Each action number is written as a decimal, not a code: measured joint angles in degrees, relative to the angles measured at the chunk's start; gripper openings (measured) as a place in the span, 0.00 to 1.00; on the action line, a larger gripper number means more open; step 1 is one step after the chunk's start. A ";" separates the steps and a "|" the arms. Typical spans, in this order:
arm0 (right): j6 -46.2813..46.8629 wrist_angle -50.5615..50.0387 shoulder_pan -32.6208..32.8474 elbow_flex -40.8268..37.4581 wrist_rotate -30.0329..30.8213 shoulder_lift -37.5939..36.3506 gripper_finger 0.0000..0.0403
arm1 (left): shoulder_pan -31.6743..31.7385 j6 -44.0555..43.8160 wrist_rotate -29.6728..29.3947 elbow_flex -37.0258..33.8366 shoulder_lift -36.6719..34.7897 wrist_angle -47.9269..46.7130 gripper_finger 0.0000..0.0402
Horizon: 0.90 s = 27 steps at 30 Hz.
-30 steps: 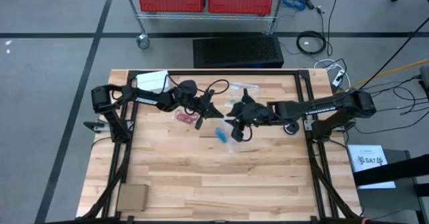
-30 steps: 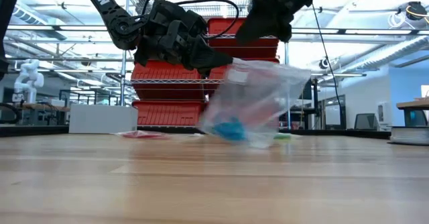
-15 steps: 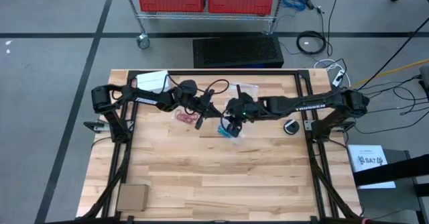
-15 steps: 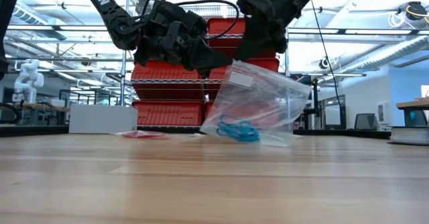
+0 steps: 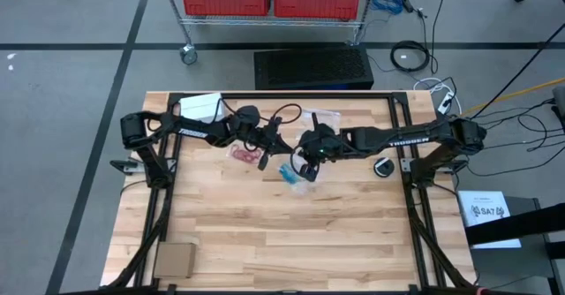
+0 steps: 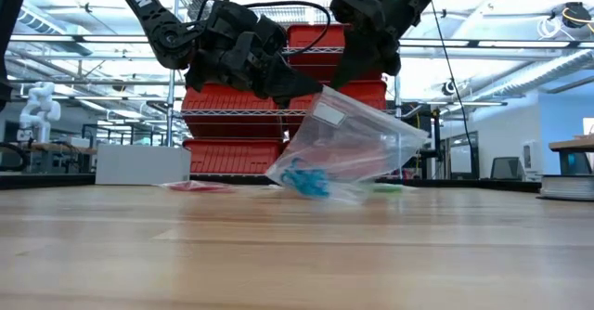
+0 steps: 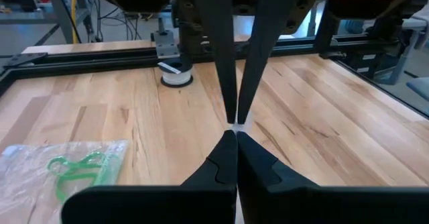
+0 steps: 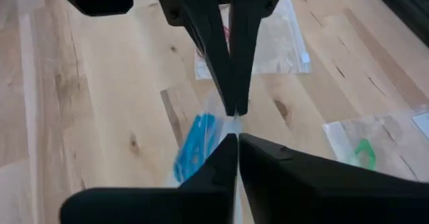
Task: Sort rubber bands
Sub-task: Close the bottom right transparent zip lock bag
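The right gripper (image 8: 234,125) pinches the clear bag (image 8: 213,120) holding blue rubber bands (image 8: 195,147) above the desk (image 8: 100,103); a green band (image 8: 365,152) lies bagged nearby.

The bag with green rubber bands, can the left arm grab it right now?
Probably not yet. The left gripper is shut on the clear bag of blue bands, shared with the right gripper. The green-band bag lies unblocked.

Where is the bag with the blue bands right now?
The blue-band bag hangs mid-table, both claws pinching its top edge, left claw and right claw; its low corner rests on the table, with the red-band bag on its left.
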 joint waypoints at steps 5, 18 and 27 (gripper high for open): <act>1.14 -0.22 0.00 0.00 -0.08 0.00 0.09 | 0.02 -0.02 -0.25 0.00 0.00 0.20 0.00; 2.13 -1.70 -0.42 1.60 -0.44 -0.02 0.36 | 0.02 -0.02 -0.25 0.00 0.00 0.33 0.00; 0.09 -1.02 -1.51 1.66 -0.80 1.56 0.25 | 0.02 -0.02 -0.25 0.00 0.00 0.28 0.00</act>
